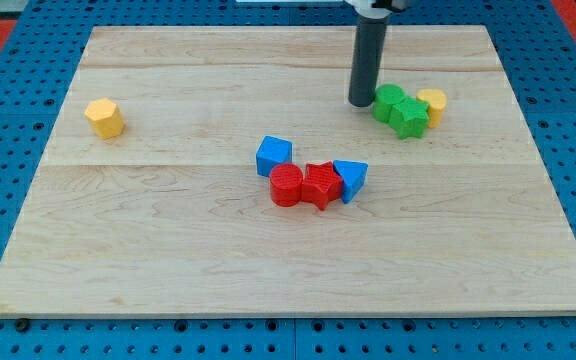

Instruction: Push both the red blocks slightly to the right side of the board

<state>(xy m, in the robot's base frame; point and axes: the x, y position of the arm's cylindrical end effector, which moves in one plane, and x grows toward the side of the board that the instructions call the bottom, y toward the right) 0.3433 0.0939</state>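
Observation:
Two red blocks lie side by side near the board's middle: a red cylinder (286, 185) on the left and a red star-shaped block (320, 185) touching its right side. A blue triangular block (350, 179) touches the star's right side. A blue cube-like block (274, 156) sits just above and left of the red cylinder. My tip (360, 102) rests on the board toward the view's top, well above and right of the red blocks, just left of the green blocks.
Two green blocks (401, 110) sit together at the upper right, with a yellow heart-shaped block touching their right side. A yellow hexagonal block (104, 117) lies alone at the upper left. The wooden board (168, 260) lies on a blue pegboard.

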